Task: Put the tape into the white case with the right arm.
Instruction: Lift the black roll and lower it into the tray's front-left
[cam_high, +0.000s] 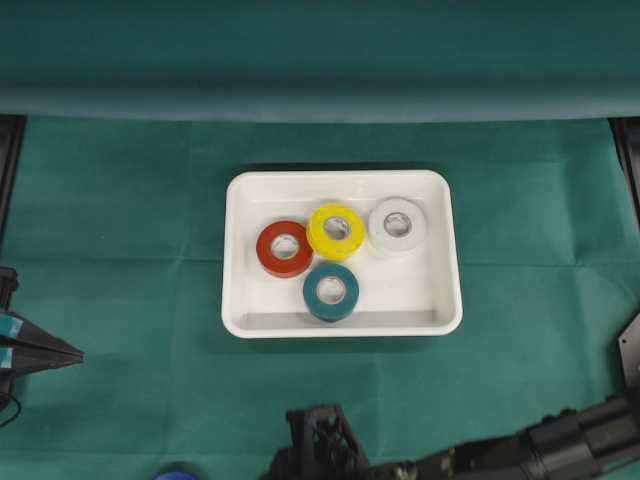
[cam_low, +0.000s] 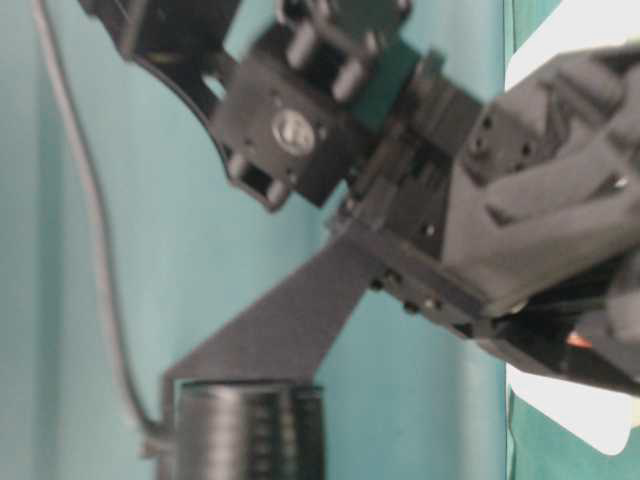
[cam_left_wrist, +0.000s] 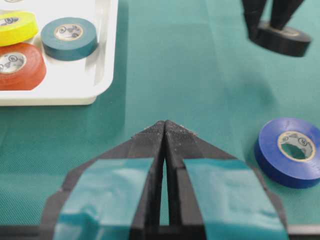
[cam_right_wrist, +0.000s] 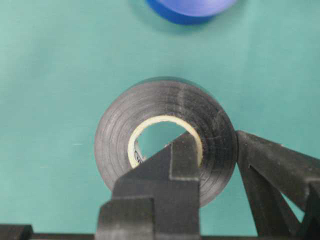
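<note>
Pinching the black tape roll (cam_right_wrist: 165, 137) wall, right gripper (cam_right_wrist: 212, 150) clamped one finger through its core, for carrying to the white case (cam_high: 240, 300); left gripper (cam_left_wrist: 165, 131) idling closed off to the left.

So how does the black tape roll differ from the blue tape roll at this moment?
The black tape roll is gripped by the right gripper, one finger through its hole and one outside its wall; the blue tape roll lies free on the green cloth. The black one is black and the blue one deep blue. Both are outside the white case, and both are rings with a pale inner core.
</note>
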